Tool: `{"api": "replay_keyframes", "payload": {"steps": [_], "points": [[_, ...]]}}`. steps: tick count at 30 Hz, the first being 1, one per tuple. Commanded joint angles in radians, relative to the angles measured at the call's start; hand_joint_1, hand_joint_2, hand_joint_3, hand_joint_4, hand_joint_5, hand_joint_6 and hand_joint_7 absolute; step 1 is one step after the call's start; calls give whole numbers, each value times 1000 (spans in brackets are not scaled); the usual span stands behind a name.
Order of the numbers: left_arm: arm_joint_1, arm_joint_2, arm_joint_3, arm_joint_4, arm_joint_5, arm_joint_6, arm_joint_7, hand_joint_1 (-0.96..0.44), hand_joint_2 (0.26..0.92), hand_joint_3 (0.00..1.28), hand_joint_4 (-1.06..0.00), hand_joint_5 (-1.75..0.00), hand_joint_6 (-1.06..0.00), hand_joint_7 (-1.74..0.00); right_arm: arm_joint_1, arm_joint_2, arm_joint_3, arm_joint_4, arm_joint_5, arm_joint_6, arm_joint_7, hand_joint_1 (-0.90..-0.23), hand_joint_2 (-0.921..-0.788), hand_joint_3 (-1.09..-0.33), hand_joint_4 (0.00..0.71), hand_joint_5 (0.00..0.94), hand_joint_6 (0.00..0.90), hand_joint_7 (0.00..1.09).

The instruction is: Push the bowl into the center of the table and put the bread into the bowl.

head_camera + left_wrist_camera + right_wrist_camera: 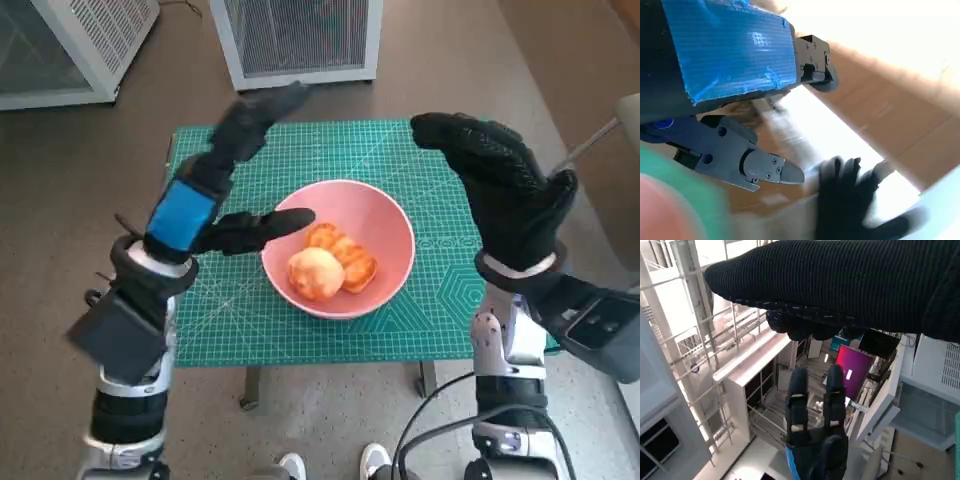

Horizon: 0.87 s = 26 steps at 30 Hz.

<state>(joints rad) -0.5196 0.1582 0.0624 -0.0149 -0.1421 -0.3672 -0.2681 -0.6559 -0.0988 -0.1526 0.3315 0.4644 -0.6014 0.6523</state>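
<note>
A pink bowl [385, 235] sits near the middle of the green cutting mat [300, 150]. Inside it lie a round bread roll [315, 273] and an oblong glazed bread piece [345, 255], touching each other. My left hand [215, 180] hovers over the mat's left half, fingers spread, thumb reaching to the bowl's left rim, holding nothing. My right hand [500, 185] is raised to the right of the bowl, fingers apart and empty. In the left wrist view the left hand [730, 65] fills the frame and the gloved right hand [850, 200] shows blurred. The right wrist view shows the glove [850, 285] and the left hand [817, 440] opposite.
The mat covers a small table [250, 385] whose legs show below the front edge. Two white grilled cabinets [300, 40] [70, 40] stand on the floor beyond it. A person's white shoes [335, 465] show near the bottom edge. Cables [430, 425] hang by my right arm.
</note>
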Motion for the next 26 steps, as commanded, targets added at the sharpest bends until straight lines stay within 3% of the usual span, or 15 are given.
{"api": "replay_keyframes", "payload": {"steps": [1,7,16,26], "points": [[18,-36,16,57,-75,-86,-29,-582,921,293,-255,-9,-3,-597,-14,-2,5,-5,-23,0,-14,-636,-921,-529,363,21,46,679],[16,-43,26,93,-108,-148,-61,-602,921,290,-247,-2,-47,-508,-34,-4,7,10,-26,-16,-6,-622,-921,-559,345,10,39,674],[10,-49,34,117,-146,-203,-94,-566,921,263,-247,-1,-133,-382,-44,-10,16,14,-63,-37,-12,-600,-921,-587,340,6,19,685],[11,-56,47,120,-149,-235,-84,-556,921,255,-254,-3,-185,-307,-43,-27,15,6,-83,-43,-20,-583,-921,-613,341,5,1,698]]}}
